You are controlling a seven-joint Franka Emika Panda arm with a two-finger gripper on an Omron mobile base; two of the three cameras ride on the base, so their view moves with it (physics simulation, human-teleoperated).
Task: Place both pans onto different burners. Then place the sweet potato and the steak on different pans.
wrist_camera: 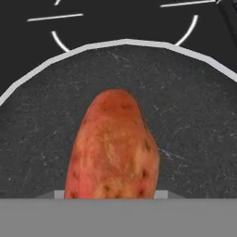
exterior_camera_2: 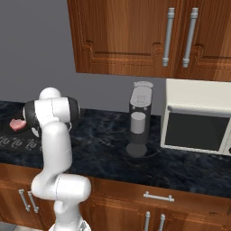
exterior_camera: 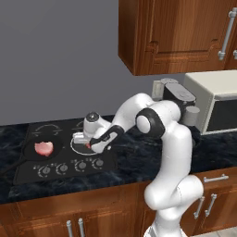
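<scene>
Dark, speckled metal lies right under your tool (exterior_camera: 89, 147): the silver-rimmed pan (wrist_camera: 194, 120) on its burner (wrist_camera: 60, 41). The sweet potato (wrist_camera: 113, 148) is clenched in the tool, long axis running straight ahead over the pan's middle; you need only release it downward.

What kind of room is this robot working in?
A kitchen, rendered rather than real: a black cooktop set in a dark stone counter, a microwave, and wooden cabinets above.
</scene>
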